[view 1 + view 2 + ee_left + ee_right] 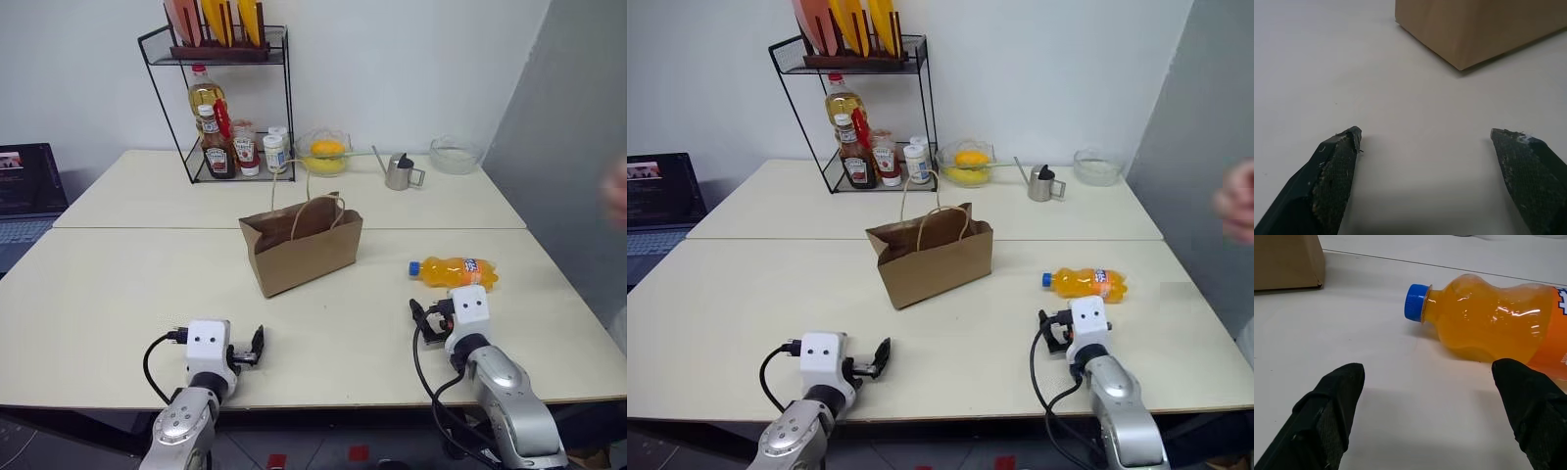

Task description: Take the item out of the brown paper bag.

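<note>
Ahead of my left gripper [1425,139] stands the paper bag [302,242], upright on the table [118,294], its cord handles looped above its open mouth; bare tabletop lies between my fingers and its near corner. Beyond the bag, a wire rack [223,98] holds sauce and oil bottles, with a glass bowl of lemons [324,153] and a small metal pitcher [399,171] alongside. The soda bottle [1488,320] lies on its side just past my right gripper [1427,374], outside the bag, blue cap toward the bag. Both my arms reach forward low over the table, jaws spread wide, gripping nothing.
</note>
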`<action>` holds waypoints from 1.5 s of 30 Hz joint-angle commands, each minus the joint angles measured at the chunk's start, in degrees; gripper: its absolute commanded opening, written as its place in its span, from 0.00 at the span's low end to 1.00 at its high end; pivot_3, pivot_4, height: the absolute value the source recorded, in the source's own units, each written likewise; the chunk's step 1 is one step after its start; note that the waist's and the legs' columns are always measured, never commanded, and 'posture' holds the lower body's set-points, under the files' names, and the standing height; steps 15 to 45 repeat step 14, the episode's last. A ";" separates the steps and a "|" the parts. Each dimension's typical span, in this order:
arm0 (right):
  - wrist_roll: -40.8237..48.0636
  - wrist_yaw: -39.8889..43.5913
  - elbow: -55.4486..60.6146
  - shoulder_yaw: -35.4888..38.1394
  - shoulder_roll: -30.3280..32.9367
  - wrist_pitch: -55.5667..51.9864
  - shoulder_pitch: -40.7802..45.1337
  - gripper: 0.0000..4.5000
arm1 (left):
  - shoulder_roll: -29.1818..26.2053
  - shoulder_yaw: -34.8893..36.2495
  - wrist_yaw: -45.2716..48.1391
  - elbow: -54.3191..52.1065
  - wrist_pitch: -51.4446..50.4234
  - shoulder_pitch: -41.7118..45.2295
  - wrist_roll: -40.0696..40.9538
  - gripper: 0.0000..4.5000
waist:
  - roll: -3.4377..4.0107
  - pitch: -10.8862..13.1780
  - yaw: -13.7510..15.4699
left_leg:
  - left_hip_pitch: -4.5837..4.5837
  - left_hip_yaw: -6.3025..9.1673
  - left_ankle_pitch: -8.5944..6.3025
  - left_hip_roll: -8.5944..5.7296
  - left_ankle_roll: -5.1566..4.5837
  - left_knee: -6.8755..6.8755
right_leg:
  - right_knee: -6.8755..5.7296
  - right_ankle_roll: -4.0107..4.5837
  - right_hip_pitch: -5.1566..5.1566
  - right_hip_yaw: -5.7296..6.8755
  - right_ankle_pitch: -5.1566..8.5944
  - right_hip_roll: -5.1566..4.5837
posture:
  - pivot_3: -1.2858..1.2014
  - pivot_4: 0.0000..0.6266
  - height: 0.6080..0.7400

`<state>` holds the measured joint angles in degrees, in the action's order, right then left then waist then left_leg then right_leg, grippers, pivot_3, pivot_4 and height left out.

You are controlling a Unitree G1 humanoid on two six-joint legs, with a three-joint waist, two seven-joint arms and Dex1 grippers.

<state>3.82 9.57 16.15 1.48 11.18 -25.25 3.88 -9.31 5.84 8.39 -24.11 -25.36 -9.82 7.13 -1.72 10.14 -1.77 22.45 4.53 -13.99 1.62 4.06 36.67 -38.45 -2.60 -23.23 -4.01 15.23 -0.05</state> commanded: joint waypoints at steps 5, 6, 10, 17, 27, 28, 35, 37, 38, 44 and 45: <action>1.03 1.68 3.15 0.77 1.16 1.06 -1.07 1.00 | -0.10 -0.65 -0.32 -1.73 2.40 -1.05 -0.74 1.00 | 0.00 0.00 -0.01 | 0.00 0.00 0.00 0.00 0.00 -0.02 | 0.03 0.00 0.00 0.00 0.00 0.00 | 0.52 0.24 1.00; 1.13 1.85 3.34 0.86 1.25 1.10 -1.39 1.00 | 0.10 -0.92 -0.48 -1.66 2.43 -1.16 -0.88 1.00 | 0.00 0.00 0.00 | 0.00 -0.01 0.00 0.00 0.00 -0.03 | 0.05 0.00 0.00 -0.01 0.00 0.00 | 0.52 0.24 1.00; 1.21 1.36 4.23 0.89 0.63 0.35 -2.06 1.00 | -0.41 -1.68 -0.51 -1.91 1.64 -0.54 -1.65 1.00 | 0.00 0.00 0.00 | 0.01 0.00 0.00 0.00 0.00 -0.04 | 0.10 0.00 0.00 0.00 0.00 0.00 | 0.52 0.24 1.00; 0.66 0.83 4.21 -0.36 -0.49 0.69 -2.38 1.00 | -0.55 -0.72 -0.16 -1.99 1.80 0.14 -0.81 1.00 | 0.00 0.00 -0.03 | 0.01 0.00 0.00 0.03 0.00 -0.10 | 0.19 -0.02 0.00 0.01 -0.01 0.01 | 0.52 0.24 1.00; 0.66 0.83 4.21 -0.36 -0.49 0.69 -2.38 1.00 | -0.55 -0.72 -0.16 -1.99 1.80 0.14 -0.81 1.00 | 0.00 0.00 -0.03 | 0.01 0.00 0.00 0.03 0.00 -0.10 | 0.19 -0.02 0.00 0.01 -0.01 0.01 | 0.52 0.24 1.00; 0.66 0.83 4.21 -0.36 -0.49 0.69 -2.38 1.00 | -0.55 -0.72 -0.16 -1.99 1.80 0.14 -0.81 1.00 | 0.00 0.00 -0.03 | 0.01 0.00 0.00 0.03 0.00 -0.10 | 0.19 -0.02 0.00 0.01 -0.01 0.01 | 0.52 0.24 1.00; 0.66 0.83 4.21 -0.36 -0.49 0.69 -2.38 1.00 | -0.55 -0.72 -0.16 -1.99 1.80 0.14 -0.81 1.00 | 0.00 0.00 -0.03 | 0.01 0.00 0.00 0.03 0.00 -0.10 | 0.19 -0.02 0.00 0.01 -0.01 0.01 | 0.52 0.24 1.00; 0.66 0.83 4.21 -0.36 -0.49 0.69 -2.38 1.00 | -0.55 -0.72 -0.16 -1.99 1.80 0.14 -0.81 1.00 | 0.00 0.00 -0.03 | 0.01 0.00 0.00 0.03 0.00 -0.10 | 0.19 -0.02 0.00 0.01 -0.01 0.01 | 0.52 0.24 1.00; 0.66 0.83 4.21 -0.36 -0.49 0.69 -2.38 1.00 | -0.55 -0.72 -0.16 -1.99 1.80 0.14 -0.81 1.00 | 0.00 0.00 -0.03 | 0.01 0.00 0.00 0.03 0.00 -0.10 | 0.19 -0.02 0.00 0.01 -0.01 0.01 | 0.52 0.24 1.00; 0.66 0.83 4.21 -0.36 -0.49 0.69 -2.38 1.00 | -0.55 -0.72 -0.16 -1.99 1.80 0.14 -0.81 1.00 | 0.00 0.00 -0.03 | 0.01 0.00 0.00 0.03 0.00 -0.10 | 0.19 -0.02 0.00 0.01 -0.01 0.01 | 0.52 0.24 1.00; 0.66 0.83 4.21 -0.36 -0.49 0.69 -2.38 1.00 | -0.55 -0.72 -0.16 -1.99 1.80 0.14 -0.81 1.00 | 0.00 0.00 -0.03 | 0.01 0.00 0.00 0.03 0.00 -0.10 | 0.19 -0.02 0.00 0.01 -0.01 0.01 | 0.52 0.24 1.00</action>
